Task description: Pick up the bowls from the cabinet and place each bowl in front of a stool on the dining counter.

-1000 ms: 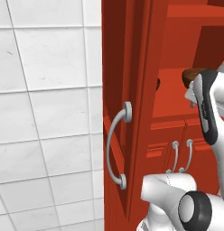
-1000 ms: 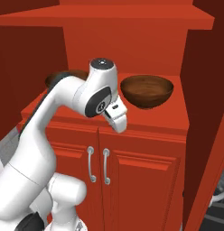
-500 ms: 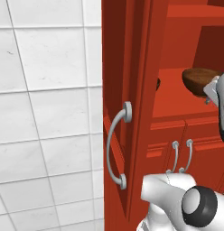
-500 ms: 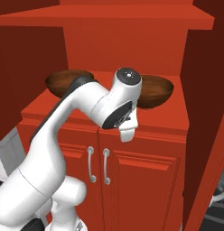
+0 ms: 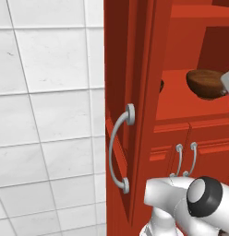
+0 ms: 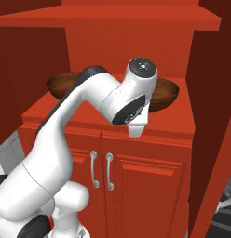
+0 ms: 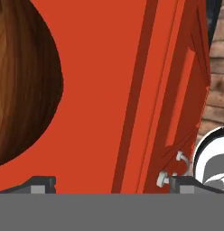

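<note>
Nearest, the cabinet (image 5: 135,138) door stands open on the left, its curved silver handle (image 5: 120,152) edge-on, with the lower cupboards (image 6: 136,181) and their paired thin handles (image 6: 101,169) below the shelf. Above the red shelf (image 7: 100,90) the gripper (image 7: 109,182) hangs with fingers spread wide, empty, close beside one bowl (image 7: 23,81). Farther back on the shelf sit two brown bowls, the left bowl (image 6: 61,83) and the right bowl (image 6: 166,93), partly hidden by the arm.

No legible text or labels anywhere
</note>
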